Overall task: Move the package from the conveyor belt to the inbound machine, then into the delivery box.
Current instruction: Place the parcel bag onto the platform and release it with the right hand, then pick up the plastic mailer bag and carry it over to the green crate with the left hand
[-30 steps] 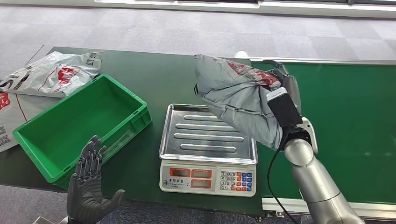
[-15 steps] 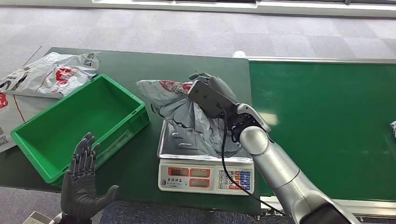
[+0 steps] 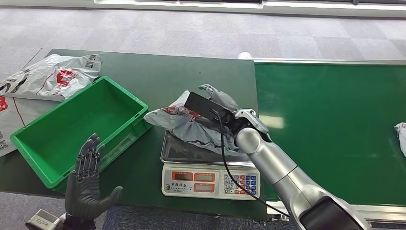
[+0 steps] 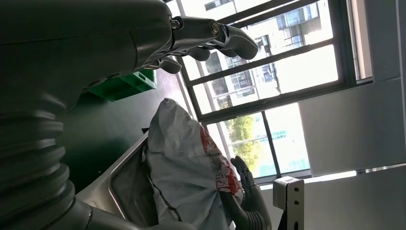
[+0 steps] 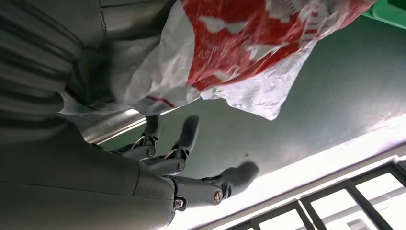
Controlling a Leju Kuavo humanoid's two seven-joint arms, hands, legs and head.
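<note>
1. The package [image 3: 191,125] is a soft grey bag with red print. It lies on the shiny metal tray of the scale [image 3: 212,165], which looks like the inbound machine. One end of the bag sticks out past the tray's edge, toward the green box [image 3: 76,129].

2. The right hand [image 3: 221,99] is at the far side of the bag, and its arm reaches across the tray. In the right wrist view the fingers [image 5: 186,139] are spread out, with nothing between them. So I think this hand is letting go and not squeezing the bag.

3. Why is the bag there? My guess is that it must sit on the tray by itself so the scale can weigh it. A hand pressing on it would spoil the number.

4. The left hand [image 3: 88,184] is held up near the front of the bench [image 3: 143,72], just in front of the green box. Its fingers are apart and it holds nothing. It looks like it is waiting for its turn.

5. The green box sits right beside the scale, so the bag only needs a short trip next.

6. The conveyor belt [image 3: 335,120] is on the right. Another white bag [image 3: 401,136] peeks in at its far edge.

7. More bags [image 3: 43,79] lie on the bench behind the green box.
</note>
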